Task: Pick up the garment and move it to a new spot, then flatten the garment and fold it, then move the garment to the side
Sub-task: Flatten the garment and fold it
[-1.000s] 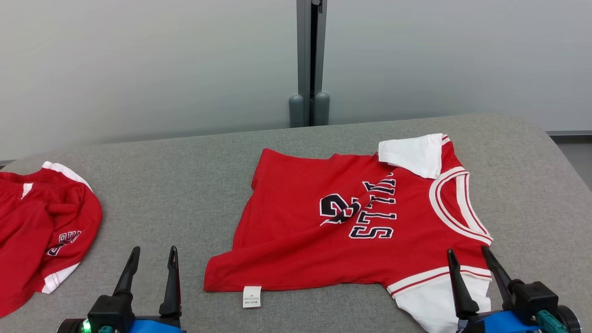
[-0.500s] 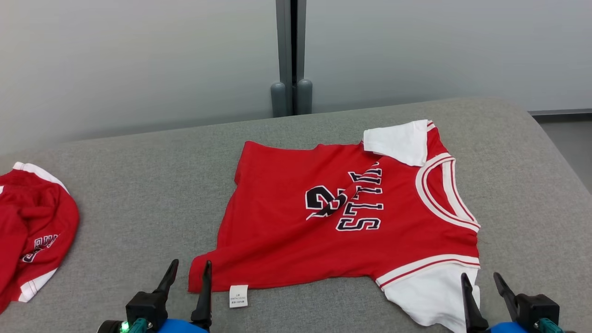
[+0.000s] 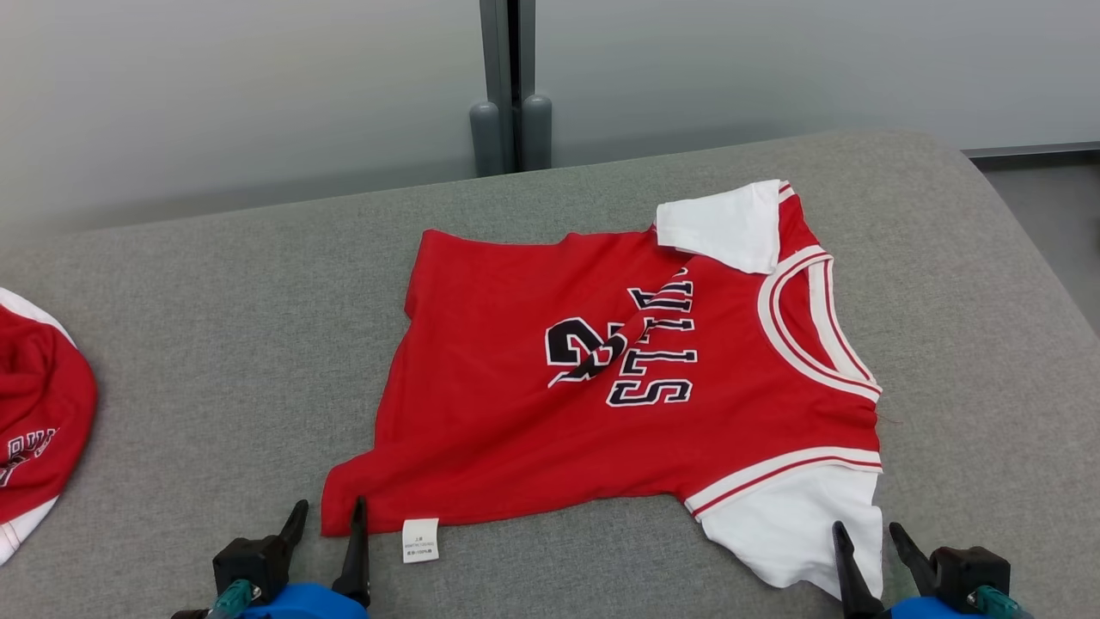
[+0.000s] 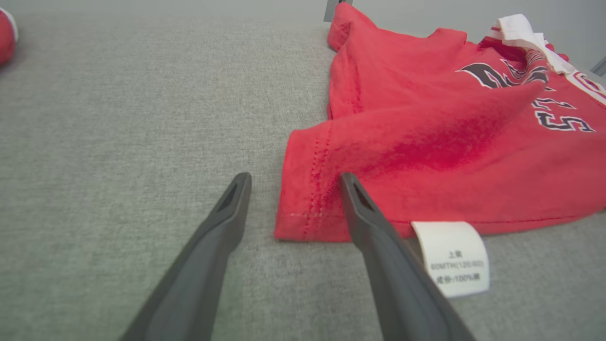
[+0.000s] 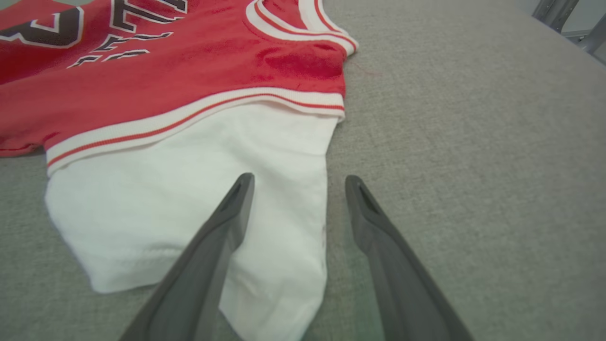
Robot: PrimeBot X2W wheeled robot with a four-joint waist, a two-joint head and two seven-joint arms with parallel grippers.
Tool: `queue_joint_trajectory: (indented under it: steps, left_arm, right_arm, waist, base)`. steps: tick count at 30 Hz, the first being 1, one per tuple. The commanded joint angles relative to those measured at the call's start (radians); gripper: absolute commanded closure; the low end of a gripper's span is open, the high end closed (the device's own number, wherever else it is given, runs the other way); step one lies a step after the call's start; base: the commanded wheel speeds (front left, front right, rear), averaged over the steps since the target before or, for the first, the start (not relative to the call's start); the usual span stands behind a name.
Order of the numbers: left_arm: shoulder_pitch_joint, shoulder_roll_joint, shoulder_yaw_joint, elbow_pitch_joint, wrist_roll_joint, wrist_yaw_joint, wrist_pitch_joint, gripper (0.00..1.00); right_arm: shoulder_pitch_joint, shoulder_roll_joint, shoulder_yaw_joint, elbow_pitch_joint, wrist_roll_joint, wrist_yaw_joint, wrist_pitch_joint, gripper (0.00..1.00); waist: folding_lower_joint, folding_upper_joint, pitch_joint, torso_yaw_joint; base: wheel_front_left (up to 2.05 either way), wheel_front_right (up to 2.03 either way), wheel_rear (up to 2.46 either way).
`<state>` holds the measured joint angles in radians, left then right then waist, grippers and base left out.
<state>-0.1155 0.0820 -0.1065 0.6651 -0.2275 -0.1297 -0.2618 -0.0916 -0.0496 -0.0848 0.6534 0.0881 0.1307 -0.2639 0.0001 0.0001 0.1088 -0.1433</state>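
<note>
Left end effector (image 3: pixel 331 504) reached one of two garments (image 3: pixel 533 430) (image 3: pixel 39 404).

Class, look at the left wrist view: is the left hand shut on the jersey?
No, the left hand is open, spread at the jersey's hem corner.

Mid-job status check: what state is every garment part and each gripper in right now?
red jersey: spread front-up, creased across the print, not folded.
far sleeve: flipped over onto the chest.
near sleeve: lying flat, spread out.
care label: poking out past the jersey's near edge.
left gripper: open, straddling the hem corner.
right gripper: open, straddling the near sleeve's edge.
second red garment: crumpled, at the left.
</note>
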Motion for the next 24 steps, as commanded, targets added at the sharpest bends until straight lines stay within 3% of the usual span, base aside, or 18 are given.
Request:
queue_joint_trajectory:
  steps: [1,18,19,20,21,24]
  left_arm:
    - [-0.020,0.005,0.008,0.009,-0.001,-0.001,-0.005,0.00]
    - [-0.044,0.018,-0.141,0.002,-0.087,-0.001,-0.005,0.00]
    - [-0.043,0.020,-0.147,0.005,-0.092,-0.001,-0.005,0.44]
    - [-0.043,0.022,-0.151,0.008,-0.095,-0.001,-0.005,0.64]
    - [-0.043,0.024,-0.155,0.010,-0.099,-0.001,-0.005,0.96]
    - [-0.039,0.026,-0.169,0.010,-0.110,-0.001,-0.005,1.00]
  right_arm:
    - [-0.011,-0.002,0.006,0.009,0.012,0.000,-0.001,0.00]
    - [-0.028,0.001,0.097,0.104,0.120,0.000,0.002,0.00]
    - [-0.029,0.003,0.108,0.104,0.128,0.001,0.004,0.21]
    - [-0.030,0.004,0.118,0.099,0.135,0.001,0.004,0.65]
    - [-0.031,0.004,0.126,0.091,0.142,0.001,0.004,1.00]
    - [-0.026,0.001,0.132,0.055,0.153,0.001,0.000,1.00]
  waist:
    - [-0.0001,-0.0001,0.006,0.000]
    - [-0.0001,-0.0001,0.019,-0.002]
    - [-0.0001,-0.0001,0.019,-0.002]
    - [-0.0001,-0.0001,0.019,-0.002]
    - [-0.0001,-0.0001,0.018,-0.001]
    - [-0.0001,-0.0001,0.014,0.000]
  base:
    - [0.00,0.00,0.00]
    - [0.00,0.00,0.00]
    - [0.00,0.00,0.00]
    - [0.00,0.00,0.00]
    - [0.00,0.00,0.00]
    - [0.00,0.00,0.00]
